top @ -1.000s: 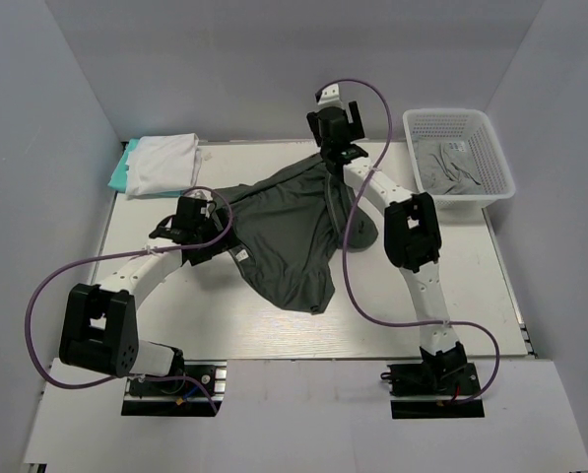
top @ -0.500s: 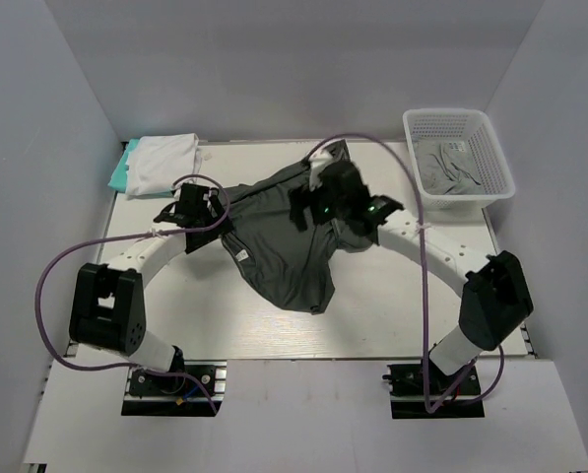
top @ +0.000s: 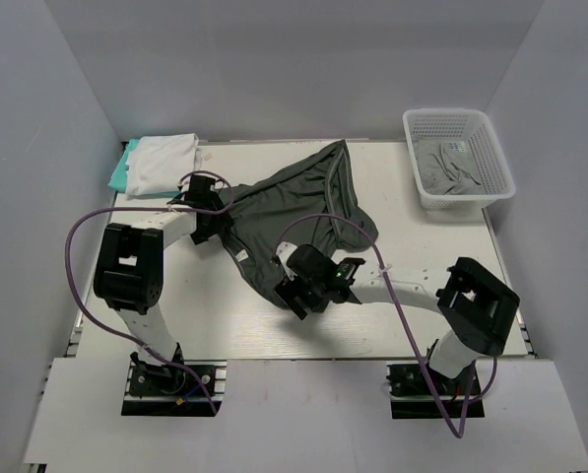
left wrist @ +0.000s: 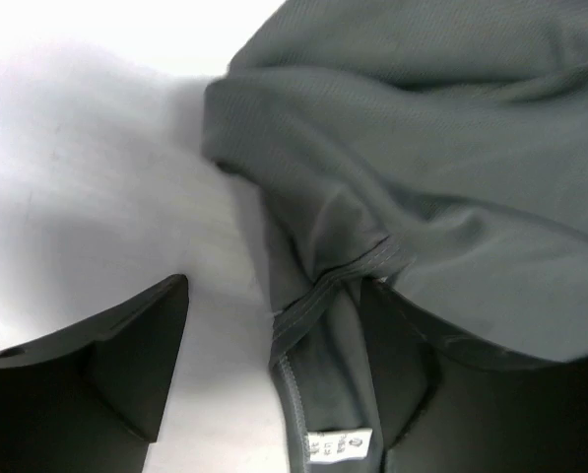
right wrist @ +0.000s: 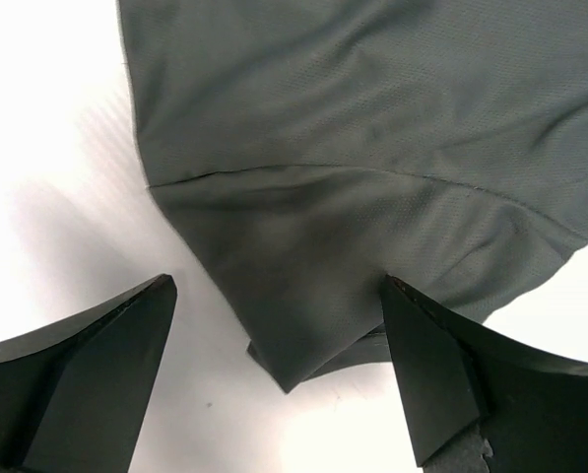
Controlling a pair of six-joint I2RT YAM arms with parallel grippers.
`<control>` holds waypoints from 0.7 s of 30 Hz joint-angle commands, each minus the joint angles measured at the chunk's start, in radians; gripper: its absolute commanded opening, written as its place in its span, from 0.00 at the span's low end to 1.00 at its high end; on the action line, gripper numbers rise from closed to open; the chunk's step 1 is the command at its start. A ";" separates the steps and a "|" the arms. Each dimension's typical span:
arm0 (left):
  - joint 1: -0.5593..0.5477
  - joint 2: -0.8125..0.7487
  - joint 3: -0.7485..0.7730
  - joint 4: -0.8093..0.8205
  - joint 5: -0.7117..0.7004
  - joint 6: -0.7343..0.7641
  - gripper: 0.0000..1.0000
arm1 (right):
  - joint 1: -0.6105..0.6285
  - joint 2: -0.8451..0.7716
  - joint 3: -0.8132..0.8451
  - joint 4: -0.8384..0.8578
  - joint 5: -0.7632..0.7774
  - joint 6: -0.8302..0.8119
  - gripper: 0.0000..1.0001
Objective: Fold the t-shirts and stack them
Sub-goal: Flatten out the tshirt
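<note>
The dark charcoal-grey t-shirt (top: 298,207) lies crumpled and spread out mid-table. My left gripper (top: 207,211) is open at its left edge. In the left wrist view (left wrist: 274,379) a hem fold with a white label (left wrist: 338,445) lies between the jaws, not clamped. My right gripper (top: 297,296) is open over the shirt's near corner, which shows between the fingers in the right wrist view (right wrist: 294,345). The white t-shirt (top: 165,161) lies folded on the teal t-shirt (top: 120,175) at the far left. The lighter grey t-shirt (top: 449,166) lies in the basket.
The white lattice basket (top: 490,138) stands at the far right corner. Grey walls close in the table on three sides. Purple cables loop from both arms over the table.
My right arm has swung from the shirt's far edge to its near corner, and the shirt's far edge now lies on the table. My left gripper has moved a little farther back along the left edge.
</note>
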 commanded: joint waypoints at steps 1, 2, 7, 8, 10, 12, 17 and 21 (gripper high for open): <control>0.002 0.017 0.027 0.046 0.036 0.008 0.74 | 0.021 0.021 -0.014 0.078 0.101 -0.035 0.90; 0.002 0.032 0.027 0.046 0.045 0.008 0.71 | 0.027 0.032 -0.022 0.085 0.108 -0.042 0.90; 0.011 0.075 0.036 0.055 0.067 0.035 0.49 | 0.043 0.098 -0.030 0.128 0.180 -0.067 0.90; 0.011 0.084 0.036 0.064 0.081 0.047 0.42 | 0.044 0.104 -0.030 0.141 0.190 -0.070 0.88; 0.011 0.084 0.036 0.064 0.090 0.047 0.17 | 0.043 0.132 -0.024 0.145 0.211 -0.070 0.83; 0.011 0.096 0.036 0.064 0.090 0.047 0.00 | 0.046 0.142 -0.019 0.144 0.211 -0.061 0.58; 0.011 -0.017 -0.041 0.167 0.110 0.069 0.00 | 0.049 0.095 -0.022 0.121 0.246 -0.039 0.20; 0.002 -0.199 -0.114 0.262 0.136 0.107 0.00 | 0.049 -0.043 -0.048 0.135 0.288 -0.022 0.00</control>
